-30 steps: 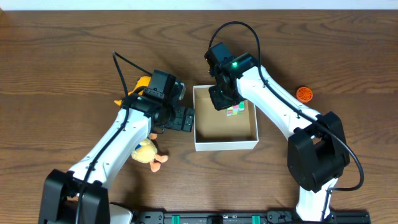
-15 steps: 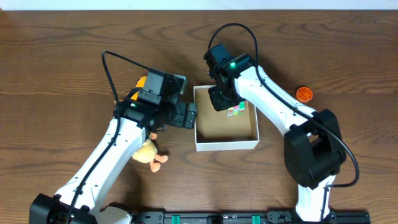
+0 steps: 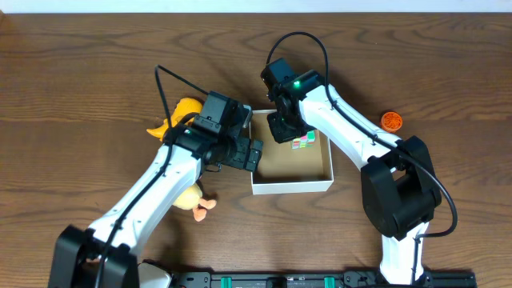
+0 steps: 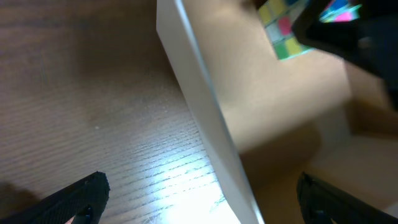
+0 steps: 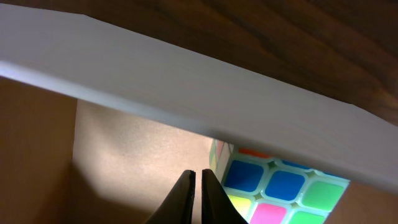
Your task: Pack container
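While the shallow white-walled cardboard box [image 3: 292,186] sits mid brown wooden surface [image 3: 80,80], the left claw [image 3: 254,154], spread apart, straddles its nine-o'clock wall; a squeeze or tug could tip it. The right claw [image 5: 198,193], pressed together, hangs beside the multicoloured puzzle cube [image 3: 302,143] inside.

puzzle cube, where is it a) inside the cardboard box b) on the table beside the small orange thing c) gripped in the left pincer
a, the puzzle cube lies on the brown floor of the container, near its far right corner.
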You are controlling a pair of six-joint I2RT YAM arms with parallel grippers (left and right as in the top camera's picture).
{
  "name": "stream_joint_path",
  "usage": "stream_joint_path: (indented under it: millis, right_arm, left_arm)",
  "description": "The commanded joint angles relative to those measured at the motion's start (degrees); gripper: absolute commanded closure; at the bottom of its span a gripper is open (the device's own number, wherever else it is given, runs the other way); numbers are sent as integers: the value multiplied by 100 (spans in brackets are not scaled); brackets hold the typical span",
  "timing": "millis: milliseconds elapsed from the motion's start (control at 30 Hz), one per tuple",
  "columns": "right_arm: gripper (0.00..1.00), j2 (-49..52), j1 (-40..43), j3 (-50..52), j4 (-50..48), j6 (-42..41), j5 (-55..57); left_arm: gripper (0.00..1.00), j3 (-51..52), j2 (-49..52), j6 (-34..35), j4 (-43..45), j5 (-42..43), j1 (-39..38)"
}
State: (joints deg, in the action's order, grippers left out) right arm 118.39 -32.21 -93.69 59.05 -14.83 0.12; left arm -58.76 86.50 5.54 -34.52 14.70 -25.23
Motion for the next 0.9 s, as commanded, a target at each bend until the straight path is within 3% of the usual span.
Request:
stream_joint_path:
  millis: [0,867]
  right_arm:
    - [92,15,44,-26,4,-37,251]
    - [85,90,177,-15,-59,-55,570]
  left_arm:
    - [2,-109,221,-55,-26,26,-13]
    - [2,-109,352,-52,-7,26,-13]
